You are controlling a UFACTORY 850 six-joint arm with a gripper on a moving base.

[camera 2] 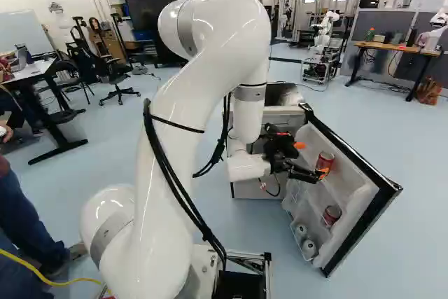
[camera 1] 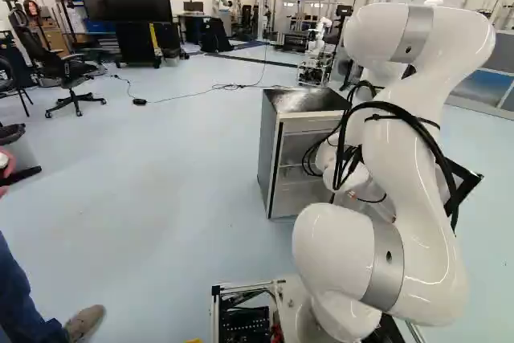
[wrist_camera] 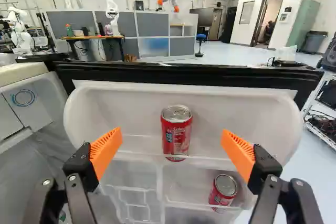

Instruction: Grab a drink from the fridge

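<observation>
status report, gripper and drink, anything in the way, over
Gripper open, holding nothing. Upper red can upright in fridge door, straight ahead. Clear shelf lip across its base.

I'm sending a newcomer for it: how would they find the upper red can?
Find the small fridge with its door swung open. On that door's upper shelf stands a red can, seen between the open fingers; the other red can sits lower.
</observation>
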